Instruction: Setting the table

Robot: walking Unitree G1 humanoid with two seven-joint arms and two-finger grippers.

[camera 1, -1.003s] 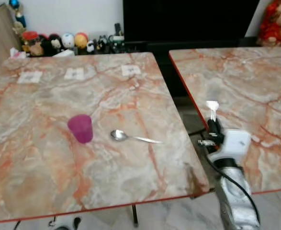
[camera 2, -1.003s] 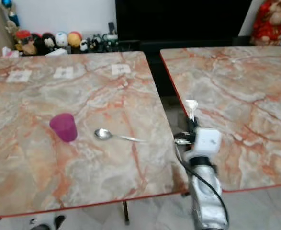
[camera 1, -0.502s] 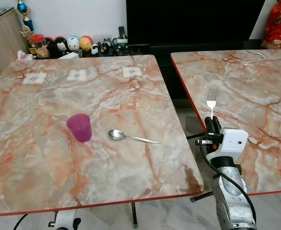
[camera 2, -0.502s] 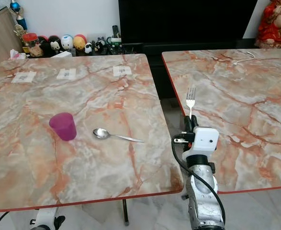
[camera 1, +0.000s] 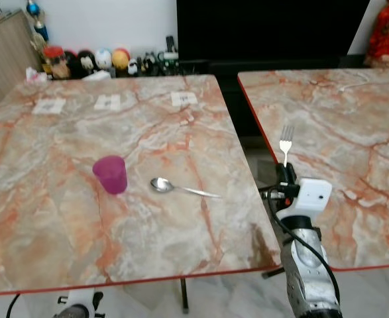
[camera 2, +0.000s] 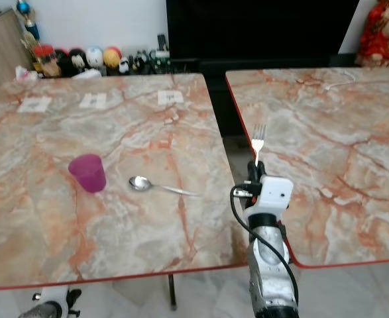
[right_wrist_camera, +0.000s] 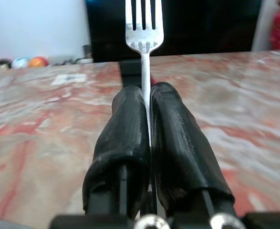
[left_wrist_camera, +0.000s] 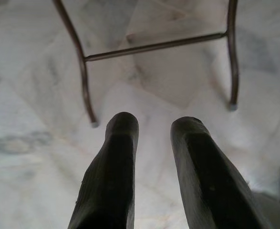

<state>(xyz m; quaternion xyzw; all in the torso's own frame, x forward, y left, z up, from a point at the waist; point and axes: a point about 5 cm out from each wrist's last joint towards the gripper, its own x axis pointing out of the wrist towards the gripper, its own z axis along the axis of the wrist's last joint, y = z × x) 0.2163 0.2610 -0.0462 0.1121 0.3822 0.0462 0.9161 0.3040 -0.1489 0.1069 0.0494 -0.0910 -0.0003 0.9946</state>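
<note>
A silver fork [camera 1: 286, 143] is held level, tines forward, with my right gripper [camera 1: 287, 173] shut on its handle over the gap between the two marble tables. In the right wrist view the fork [right_wrist_camera: 144, 33] sticks out from between the two black fingers [right_wrist_camera: 125, 129]. On the left table [camera 1: 61, 218] a magenta cup [camera 1: 111, 175] stands upright, and a silver spoon [camera 1: 174, 187] lies just right of it, bowl toward the cup. My left gripper [left_wrist_camera: 154, 125] hangs low below the table, open with a small gap and nothing between its fingers.
A second marble table [camera 1: 353, 126] stands to the right. Small paper tags [camera 1: 107, 102] lie at the left table's far edge. Toy figures [camera 1: 95, 61] line a shelf by the wall, next to a dark TV unit [camera 1: 267, 30]. Metal table legs [left_wrist_camera: 85, 86] stand on the tiled floor.
The camera has shifted slightly. My right gripper with the fork has moved a little left, toward the left table's edge.
</note>
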